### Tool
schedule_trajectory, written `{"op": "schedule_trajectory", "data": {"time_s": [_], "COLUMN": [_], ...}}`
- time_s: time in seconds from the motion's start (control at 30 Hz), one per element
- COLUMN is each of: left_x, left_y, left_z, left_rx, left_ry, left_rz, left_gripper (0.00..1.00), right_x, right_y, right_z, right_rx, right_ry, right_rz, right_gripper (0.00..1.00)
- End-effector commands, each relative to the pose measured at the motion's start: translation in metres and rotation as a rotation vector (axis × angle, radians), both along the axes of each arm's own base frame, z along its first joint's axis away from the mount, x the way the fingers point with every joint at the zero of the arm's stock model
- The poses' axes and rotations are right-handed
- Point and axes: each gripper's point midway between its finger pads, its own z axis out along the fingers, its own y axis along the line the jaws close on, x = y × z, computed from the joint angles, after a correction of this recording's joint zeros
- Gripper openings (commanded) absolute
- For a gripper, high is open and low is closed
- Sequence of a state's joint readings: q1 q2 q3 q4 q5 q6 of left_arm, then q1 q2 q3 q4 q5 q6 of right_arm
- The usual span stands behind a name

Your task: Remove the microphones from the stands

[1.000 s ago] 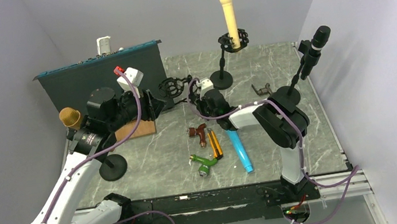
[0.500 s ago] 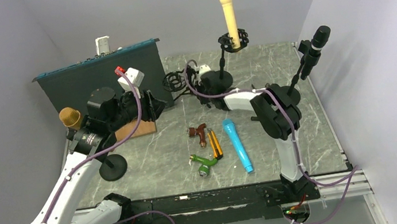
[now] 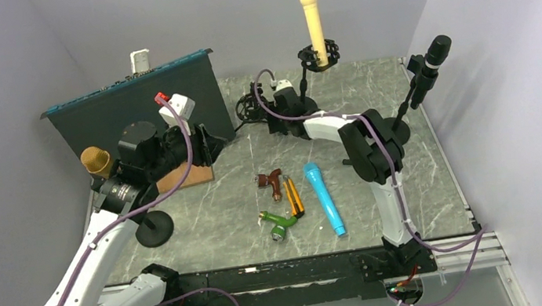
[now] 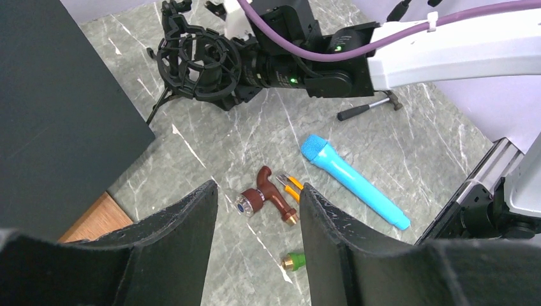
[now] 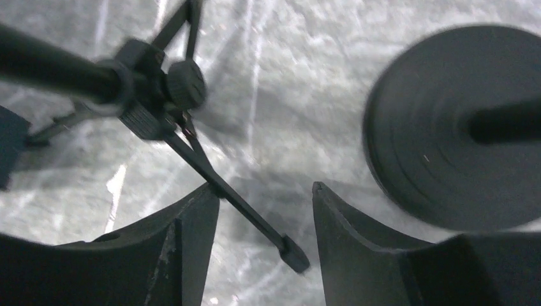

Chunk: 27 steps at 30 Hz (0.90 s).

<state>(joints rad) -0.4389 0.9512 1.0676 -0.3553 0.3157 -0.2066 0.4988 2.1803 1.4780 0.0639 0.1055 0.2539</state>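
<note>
**Top external: blue mic flat on the table, both grippers empty**

Table (image 3: 212, 208): grey-green stone pattern with white veins, smooth, low sheen.

Blue microphone (image 3: 324, 198): lies flat at mid-table, out of any holder and well apart from every stand. Tapered matte plastic body, with a rough foam-like head pointing to the far side. Left wrist view shows it the same way (image 4: 354, 182). Any lettering is too small to read.

Shock mount stand (image 4: 194, 60): black ring cradle of thin bands on slim tripod legs, standing at the far side by the dark panel (image 3: 136, 111). Nothing sits in the cradle.

Right gripper (image 5: 265, 210): fingers spread wide, black and curved, clamped on nothing. One tripod leg (image 5: 210, 166) runs across beneath the gap, and a ridged disc base (image 5: 459, 127) sits just to the side.

Left gripper (image 4: 256, 197): fingers parted, empty, hanging above the table.

Other mics, all in their stands: cream microphone (image 3: 311, 17), upright; black microphone (image 3: 433, 56), tilted; gold-mesh microphone (image 3: 95, 159).
</note>
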Motion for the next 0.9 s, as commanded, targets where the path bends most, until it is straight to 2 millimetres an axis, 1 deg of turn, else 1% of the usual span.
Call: {"op": "schedule_trajectory", "data": {"time_s": [0.0, 0.13, 0.27, 0.37, 0.4, 0.43, 0.53, 0.57, 0.6, 0.67, 0.73, 0.83, 0.87], "left_x": [0.005, 0.007, 0.006, 0.001, -0.003, -0.007, -0.021, -0.027, -0.034, -0.048, -0.064, -0.087, -0.092], "left_y": [0.001, 0.004, 0.01, 0.017, 0.019, 0.024, 0.046, 0.056, 0.066, 0.086, 0.104, 0.12, 0.126], "left_z": [0.011, 0.011, 0.017, 0.031, 0.039, 0.045, 0.066, 0.078, 0.086, 0.098, 0.107, 0.123, 0.125], "left_rx": [-0.017, -0.006, -0.005, -0.009, -0.013, -0.014, -0.005, -0.009, -0.01, -0.018, -0.031, -0.048, -0.046], "left_ry": [-0.046, -0.051, -0.076, -0.078, -0.081, -0.081, -0.083, -0.094, -0.097, -0.103, -0.112, -0.149, -0.153], "left_rz": [0.018, 0.03, 0.058, 0.084, 0.091, 0.108, 0.19, 0.229, 0.269, 0.343, 0.402, 0.431, 0.446], "left_gripper": [0.54, 0.54, 0.55, 0.56, 0.56, 0.56, 0.55, 0.55, 0.55, 0.55, 0.55, 0.56, 0.56], "right_x": [0.001, -0.023, -0.051, -0.072, -0.08, -0.088, -0.107, -0.112, -0.116, -0.125, -0.134, -0.147, -0.153], "right_y": [-0.027, -0.031, -0.03, -0.027, -0.026, -0.025, -0.024, -0.024, -0.023, -0.018, -0.007, 0.01, 0.018], "right_z": [0.048, 0.069, 0.088, 0.103, 0.106, 0.118, 0.139, 0.145, 0.152, 0.167, 0.182, 0.199, 0.203], "right_rx": [0.005, 0.033, 0.077, 0.089, 0.093, 0.109, 0.15, 0.173, 0.196, 0.249, 0.302, 0.337, 0.349], "right_ry": [-0.094, -0.115, -0.123, -0.126, -0.123, -0.138, -0.168, -0.175, -0.186, -0.202, -0.215, -0.244, -0.245], "right_rz": [-0.075, -0.062, -0.041, -0.01, 0.0, 0.011, 0.034, 0.041, 0.047, 0.07, 0.112, 0.161, 0.191], "right_gripper": [0.58, 0.61, 0.63, 0.65, 0.66, 0.67, 0.69, 0.7, 0.71, 0.76, 0.78, 0.79, 0.8]}}
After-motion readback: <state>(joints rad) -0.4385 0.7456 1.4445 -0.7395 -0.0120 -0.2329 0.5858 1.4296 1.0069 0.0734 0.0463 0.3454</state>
